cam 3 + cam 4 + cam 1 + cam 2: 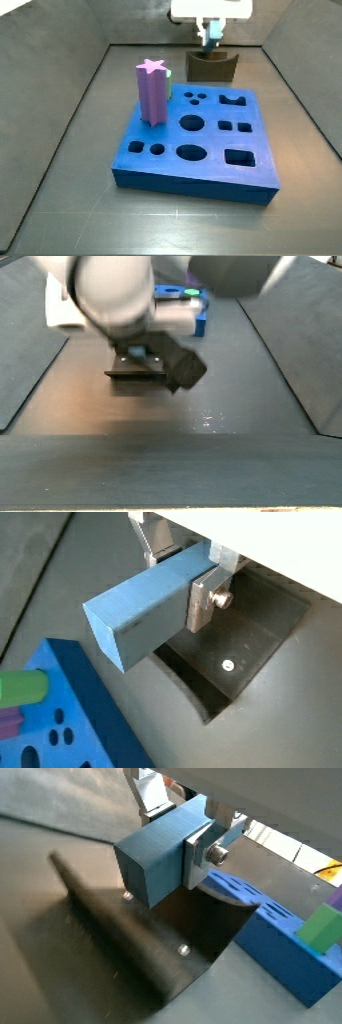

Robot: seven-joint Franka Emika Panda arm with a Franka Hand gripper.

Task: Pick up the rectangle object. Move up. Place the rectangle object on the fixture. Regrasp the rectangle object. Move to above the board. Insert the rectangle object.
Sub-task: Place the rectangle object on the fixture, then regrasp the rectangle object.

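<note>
Over the fixture (247, 652), at the far end of the bench, my claw (201, 587) is hanging with its silver fingers (203, 600) closed flat against the rectangle object (140, 612), so I am holding the light-blue bar clamped between the plates. In both wrist views the bar is sticking out sideways from the fingers, its square end face toward the camera, and it is sitting above the dark holder's open dip; I cannot tell whether its underside is touching the holder's edge. In a wrist view the fixture's sloped dark wall (134, 933) is running just under the bar (160, 853), with small pale screw heads showing on it.

From a side view I am seeing the claw (211, 38) pointing down at a slant at the fixture (211, 66), only a sliver of blue showing between the fingers. Nearer the camera, the board (201, 140) is lying flat on the dark floor, well apart from the holder, with a purple star-topped prism (152, 92) standing upright in its left side. In a side view the arm (134, 306) is blocking most of the scene.
</note>
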